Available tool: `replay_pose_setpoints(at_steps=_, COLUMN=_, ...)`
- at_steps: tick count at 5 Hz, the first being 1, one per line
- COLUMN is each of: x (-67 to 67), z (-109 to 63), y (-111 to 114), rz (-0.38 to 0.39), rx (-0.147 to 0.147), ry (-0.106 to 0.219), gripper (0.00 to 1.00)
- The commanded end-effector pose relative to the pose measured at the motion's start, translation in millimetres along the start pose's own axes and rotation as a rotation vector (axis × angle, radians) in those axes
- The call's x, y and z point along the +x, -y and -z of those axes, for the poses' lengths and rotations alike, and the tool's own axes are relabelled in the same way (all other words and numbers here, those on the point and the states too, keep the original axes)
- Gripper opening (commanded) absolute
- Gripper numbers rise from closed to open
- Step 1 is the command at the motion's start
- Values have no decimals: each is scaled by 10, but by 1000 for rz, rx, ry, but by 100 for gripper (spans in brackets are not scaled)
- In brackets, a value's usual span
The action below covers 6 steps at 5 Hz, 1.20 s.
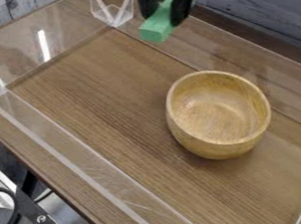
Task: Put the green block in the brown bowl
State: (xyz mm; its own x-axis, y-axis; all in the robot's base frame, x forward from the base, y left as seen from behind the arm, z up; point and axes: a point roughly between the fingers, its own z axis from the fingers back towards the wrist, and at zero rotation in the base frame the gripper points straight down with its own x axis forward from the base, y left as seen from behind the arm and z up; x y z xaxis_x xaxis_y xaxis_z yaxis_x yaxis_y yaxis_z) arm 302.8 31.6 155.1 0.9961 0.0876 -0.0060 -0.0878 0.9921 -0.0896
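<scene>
The green block hangs in the air near the top of the camera view, pinched between the black fingers of my gripper, which is shut on it. Only the gripper's lower part shows; the rest runs off the top edge. The brown bowl stands on the wooden table at the right, round, thick-walled and with nothing inside. The block is up and to the left of the bowl, well clear of its rim.
A clear plastic wall rims the wooden tabletop along the near and left sides. A small clear triangular piece stands at the back left, next to the gripper.
</scene>
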Motion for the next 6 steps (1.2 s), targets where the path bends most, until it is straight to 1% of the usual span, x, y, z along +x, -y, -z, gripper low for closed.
replay_pose_setpoints(at_steps=1, x=-65, z=-215, y=283, rz=56, rx=-9, ry=60, gripper=0)
replay_pose_setpoints(at_steps=2, x=-188, z=-166, y=469, rz=109, rx=-19, ry=38, gripper=0)
replay_pose_setpoints(at_steps=3, x=-254, z=-64, y=597, rz=149, rx=-22, ry=18, gripper=0)
replay_pose_setpoints(at_steps=4, x=-300, z=101, y=710, rz=187, rx=-23, ry=-4, gripper=0)
replay_pose_setpoints(at_steps=5, x=-316, z=261, y=806, rz=212, rx=-22, ry=-25, gripper=0)
replay_pose_setpoints(at_steps=6, x=-302, z=375, y=897, rz=233, rx=-23, ry=-39, gripper=0)
